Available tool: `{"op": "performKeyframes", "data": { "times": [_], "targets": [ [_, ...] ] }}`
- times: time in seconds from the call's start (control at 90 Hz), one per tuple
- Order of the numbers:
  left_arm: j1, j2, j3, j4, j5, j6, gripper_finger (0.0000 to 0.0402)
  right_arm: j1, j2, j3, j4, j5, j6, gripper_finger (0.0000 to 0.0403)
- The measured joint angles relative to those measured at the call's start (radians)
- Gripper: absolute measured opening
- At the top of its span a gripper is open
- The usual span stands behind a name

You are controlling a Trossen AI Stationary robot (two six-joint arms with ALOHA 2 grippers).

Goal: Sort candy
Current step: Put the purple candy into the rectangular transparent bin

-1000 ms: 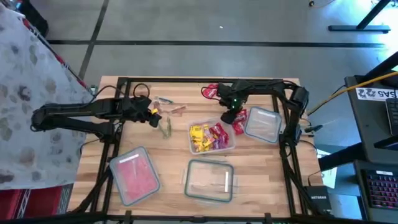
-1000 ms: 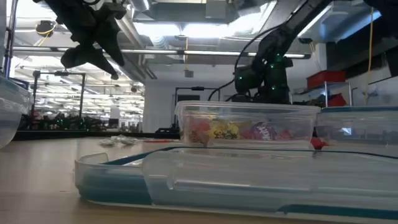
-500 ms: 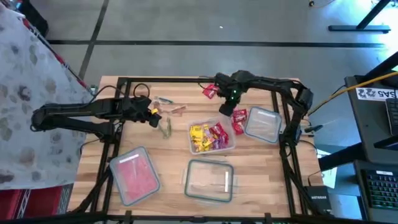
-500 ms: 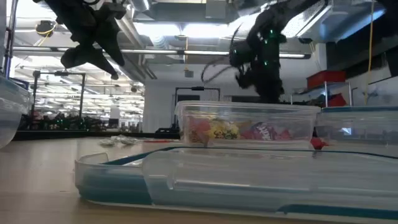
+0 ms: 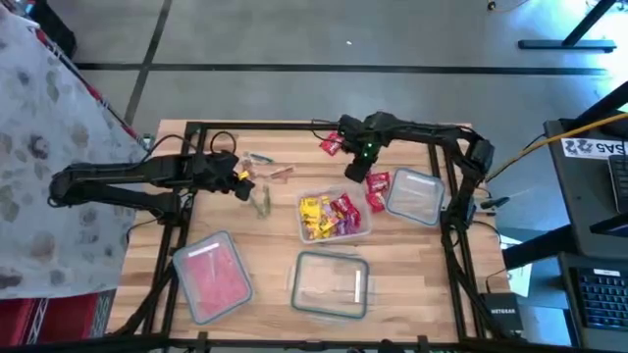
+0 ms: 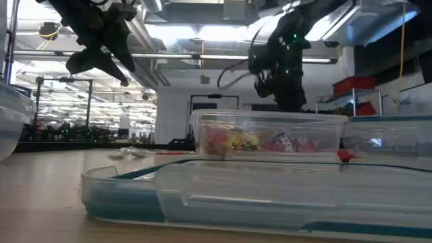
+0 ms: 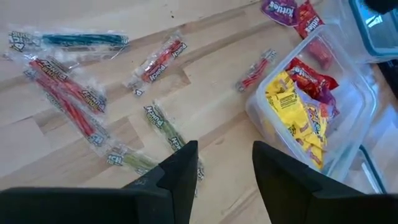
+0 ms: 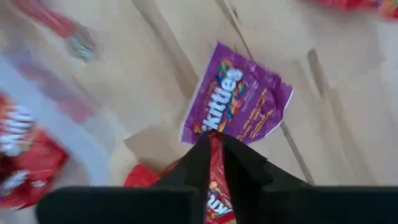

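Right gripper is closed and empty, 1 red candy packet lying on the table below it. Just beyond the tips a purple packet is lying flat on the table. The open mixed-candy container is sitting nearer this arm than the left. Left gripper is hovering open and empty — green stick candy lying just ahead of its fingers.

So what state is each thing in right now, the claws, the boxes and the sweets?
Right gripper: shut, empty, above the table.
Left gripper: open, empty, above the loose candy sticks.
Middle container: open, holding yellow and red candy.
Purple packet: lying flat on the table.
Container nearest the right arm: no candy visible inside.
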Motion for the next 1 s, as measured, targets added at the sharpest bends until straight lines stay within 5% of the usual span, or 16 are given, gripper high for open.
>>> {"op": "performKeyframes", "data": {
  "times": [0.2, 0.344, 0.5, 0.722, 1.0],
  "targets": [
    [0.0, 0.0, 0.0, 0.0, -0.009, 0.0, 0.0136, 0.001, 0.066, -0.028, 0.087, 0.047, 0.048, 0.0149],
    [0.0, 0.0, 0.0, 0.0, -0.009, 0.0, 0.0136, 0.001, 0.098, -0.028, 0.124, 0.069, 0.081, 0.0172],
    [0.0, 0.0, 0.0, 0.0, -0.009, 0.0, 0.0136, 0.001, 0.135, -0.028, 0.118, 0.069, 0.077, 0.0131],
    [0.0, 0.0, 0.0, 0.0, -0.009, 0.0, 0.0136, 0.003, 0.112, -0.026, 0.099, 0.077, 0.076, 0.0015],
    [0.0, 0.0, 0.0, 0.0, -0.009, 0.0, 0.0136, 0.026, -0.1, -0.026, 0.049, -0.008, 0.045, 0.0004]
  ]
}}
